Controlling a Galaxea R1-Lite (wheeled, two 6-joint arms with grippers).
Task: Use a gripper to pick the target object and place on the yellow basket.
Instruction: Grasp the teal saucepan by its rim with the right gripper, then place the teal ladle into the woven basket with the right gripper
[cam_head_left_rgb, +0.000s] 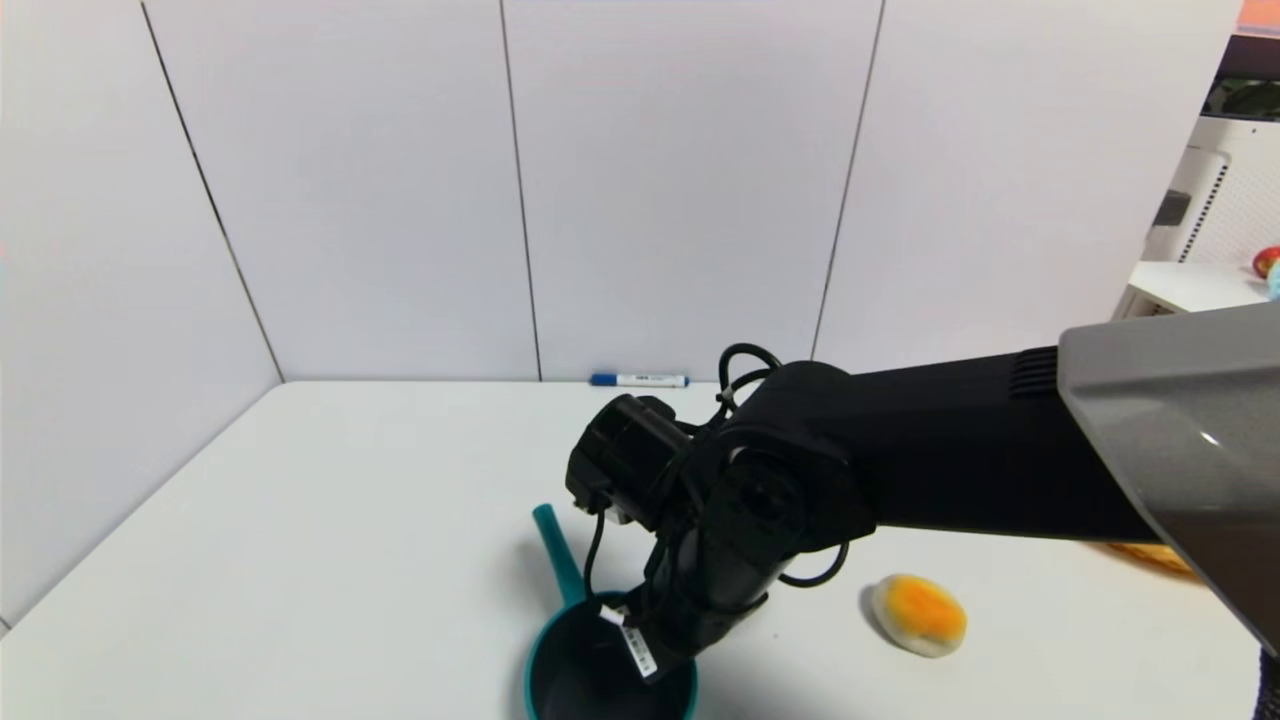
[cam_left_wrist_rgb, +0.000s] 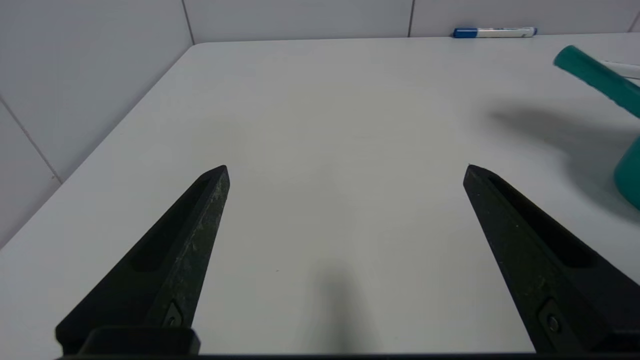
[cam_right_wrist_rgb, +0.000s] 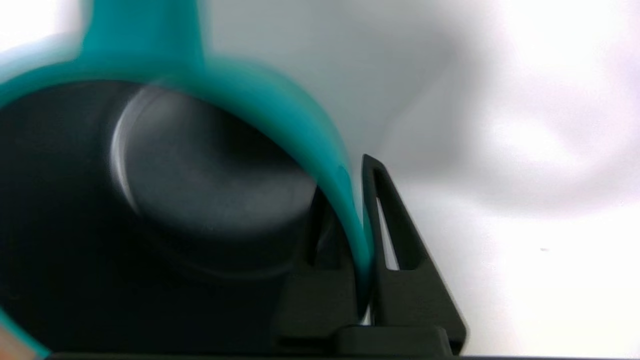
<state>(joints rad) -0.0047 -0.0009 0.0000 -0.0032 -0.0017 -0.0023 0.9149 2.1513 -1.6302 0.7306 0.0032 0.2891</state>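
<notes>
The target object, a teal saucepan (cam_head_left_rgb: 575, 675) with a dark inside, sits at the table's near edge, its handle (cam_head_left_rgb: 555, 550) pointing away from me. My right gripper (cam_head_left_rgb: 655, 640) reaches down onto its rim from the right. In the right wrist view the right gripper (cam_right_wrist_rgb: 345, 200) is shut on the pan's teal wall (cam_right_wrist_rgb: 320, 135), one finger inside and one outside. The yellow basket (cam_head_left_rgb: 1150, 555) shows only as a sliver behind the right arm. My left gripper (cam_left_wrist_rgb: 347, 167) hangs open over bare table, left of the saucepan (cam_left_wrist_rgb: 595, 77).
An orange-and-cream bun (cam_head_left_rgb: 920, 613) lies right of the pan. A blue-and-white marker (cam_head_left_rgb: 638, 380) rests against the back wall. White walls close the table at the back and left. A white shelf (cam_head_left_rgb: 1190, 285) stands at the far right.
</notes>
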